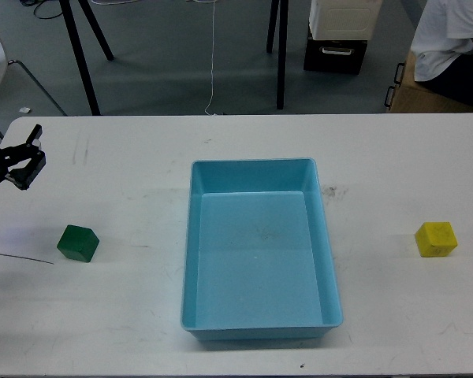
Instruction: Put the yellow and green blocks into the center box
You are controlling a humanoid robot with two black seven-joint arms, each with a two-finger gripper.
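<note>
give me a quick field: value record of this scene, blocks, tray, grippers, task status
surface: white table
tray: light blue tray, central on the table, nothing in it
green block: green block, on the table left of the tray, apart from it
yellow block: yellow block, on the table right of the tray, apart from it
left gripper: left gripper, at the left edge, above and left of the green block, holding nothing
right gripper: not in view
task status: neither block in the tray yet

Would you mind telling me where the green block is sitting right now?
In the head view, the green block rests on the white table at the left, apart from the blue tray in the centre, just below the left gripper.
</note>
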